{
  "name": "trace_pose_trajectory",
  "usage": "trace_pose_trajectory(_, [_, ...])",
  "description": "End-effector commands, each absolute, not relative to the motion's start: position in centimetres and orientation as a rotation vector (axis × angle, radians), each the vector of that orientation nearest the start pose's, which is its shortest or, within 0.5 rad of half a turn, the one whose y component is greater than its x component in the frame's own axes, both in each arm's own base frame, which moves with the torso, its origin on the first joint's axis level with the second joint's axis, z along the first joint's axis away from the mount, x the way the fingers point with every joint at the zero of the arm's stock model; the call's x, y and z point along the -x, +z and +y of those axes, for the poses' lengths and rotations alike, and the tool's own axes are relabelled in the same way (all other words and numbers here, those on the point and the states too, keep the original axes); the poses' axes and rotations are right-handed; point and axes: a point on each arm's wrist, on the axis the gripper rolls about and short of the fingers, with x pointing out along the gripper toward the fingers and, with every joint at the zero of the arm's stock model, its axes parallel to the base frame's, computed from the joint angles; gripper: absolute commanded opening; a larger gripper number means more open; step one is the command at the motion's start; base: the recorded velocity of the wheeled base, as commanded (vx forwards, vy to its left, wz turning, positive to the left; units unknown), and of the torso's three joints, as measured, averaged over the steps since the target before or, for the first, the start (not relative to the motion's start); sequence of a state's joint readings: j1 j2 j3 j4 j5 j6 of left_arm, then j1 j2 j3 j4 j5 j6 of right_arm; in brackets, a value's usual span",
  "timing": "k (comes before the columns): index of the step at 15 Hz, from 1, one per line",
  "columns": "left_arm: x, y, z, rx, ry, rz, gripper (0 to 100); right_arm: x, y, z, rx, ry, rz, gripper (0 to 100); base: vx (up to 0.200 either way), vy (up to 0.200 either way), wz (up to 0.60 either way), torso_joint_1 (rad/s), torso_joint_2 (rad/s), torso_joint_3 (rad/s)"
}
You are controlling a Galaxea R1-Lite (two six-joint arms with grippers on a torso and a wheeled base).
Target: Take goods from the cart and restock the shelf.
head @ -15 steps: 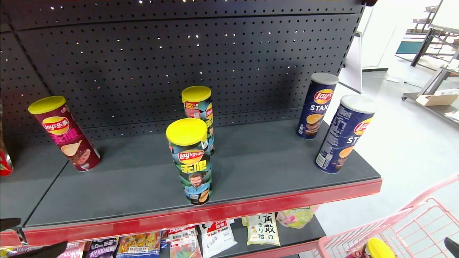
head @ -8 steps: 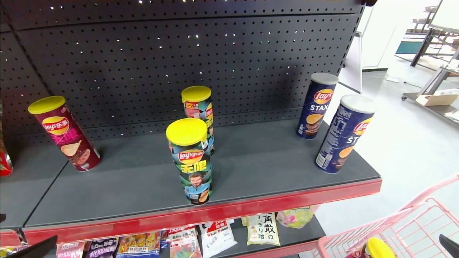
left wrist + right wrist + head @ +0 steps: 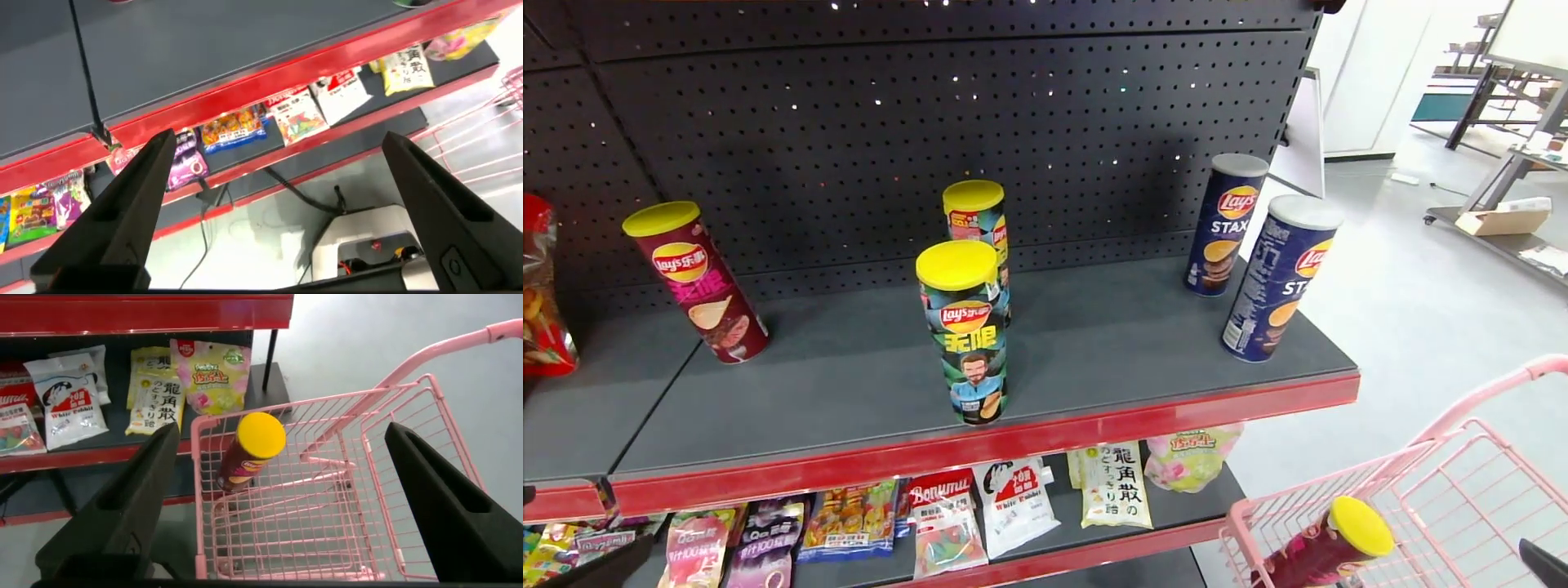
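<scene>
The left gripper (image 3: 278, 137) has its two dark fingers (image 3: 122, 212) spread wide apart. Between them runs the red front edge (image 3: 245, 82) of the grey shelf (image 3: 204, 41). Beneath that edge, snack bags (image 3: 237, 131) lie in a row on a lower board, with the pink cart (image 3: 482, 139) near the row's end.

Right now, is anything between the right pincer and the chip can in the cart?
Nothing visible. The right pincer is open above the pink cart; the yellow-lidded chip can leans inside, lid up, uncovered.
</scene>
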State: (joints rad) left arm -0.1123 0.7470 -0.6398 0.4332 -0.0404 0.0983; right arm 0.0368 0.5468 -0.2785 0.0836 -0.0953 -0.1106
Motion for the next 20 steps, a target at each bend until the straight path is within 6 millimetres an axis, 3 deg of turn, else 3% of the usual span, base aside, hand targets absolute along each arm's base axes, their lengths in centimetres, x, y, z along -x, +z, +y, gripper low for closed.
trace_pose_trajectory(1, [-3.7,20.0,-0.5,-0.114,-0.186,0.51,100,-2.8,14.6,-0.1,0.153,-0.034,0.365,100,0.0,0.0,-0.6,0.012,0.01,-0.002])
trace_pose_trajectory(8, [-2.6,19.7,-0.4,-0.112,-0.194,0.472,100,-3.0,14.4,-0.1,0.162,-0.032,0.392,100,0.0,0.0,-0.6,0.003,0.0,0.0])
trace_pose_trajectory(14, [-1.6,19.7,-0.6,-0.091,-0.303,0.433,100,-2.9,14.4,-0.1,0.162,-0.035,0.391,100,0.0,0.0,-0.5,0.002,0.0,0.002])
trace_pose_trajectory(17, [0.4,19.2,-0.5,-0.077,-0.384,0.363,100,-2.8,14.2,-0.1,0.162,-0.035,0.393,100,0.0,0.0,0.0,0.0,0.0,0.0])
trace_pose_trajectory(20, [2.7,17.2,-0.4,-0.068,-0.466,0.293,100,-2.9,14.0,-0.1,0.163,-0.036,0.402,100,0.0,0.0,0.0,0.0,0.0,0.0])
